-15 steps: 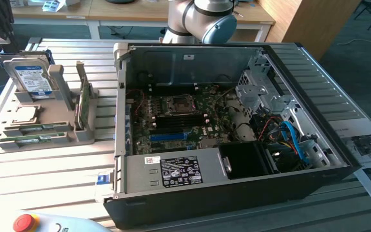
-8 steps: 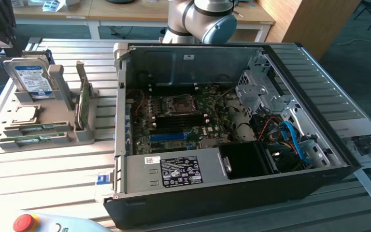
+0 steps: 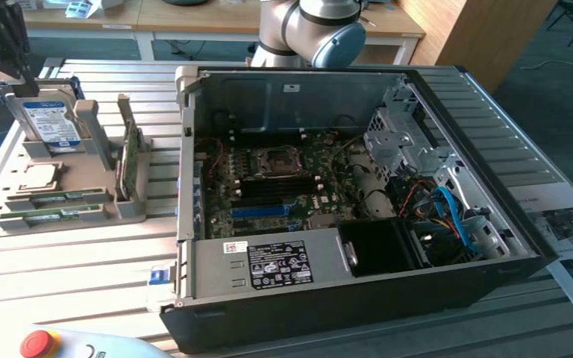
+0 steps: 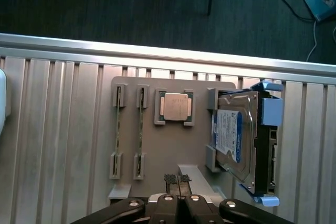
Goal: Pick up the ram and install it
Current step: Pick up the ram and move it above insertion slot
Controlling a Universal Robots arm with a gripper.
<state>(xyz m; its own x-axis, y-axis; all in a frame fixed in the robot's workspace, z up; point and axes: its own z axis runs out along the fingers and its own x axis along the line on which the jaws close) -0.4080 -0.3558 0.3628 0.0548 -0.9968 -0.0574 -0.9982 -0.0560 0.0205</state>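
Two ram sticks lie side by side in slots of a grey holder point(image 4: 157, 150): one ram stick point(image 4: 119, 129) and a second one point(image 4: 140, 129). In the exterior view the same sticks point(image 3: 57, 198) point(image 3: 45, 217) rest at the holder's near end, on the exterior view's left. My gripper point(image 4: 177, 179) hangs above the holder with its fingertips pressed together and nothing between them. It is off to the side of the ram sticks, nearer the CPU point(image 4: 175, 107). The open PC case point(image 3: 346, 194) shows its motherboard point(image 3: 277, 186).
A silver hard drive with a blue label point(image 4: 236, 140) stands in the holder beside the CPU. A green expansion card point(image 3: 127, 160) stands on edge there. The arm's base point(image 3: 316, 30) rises behind the case. A red stop button point(image 3: 38, 343) sits at the front edge.
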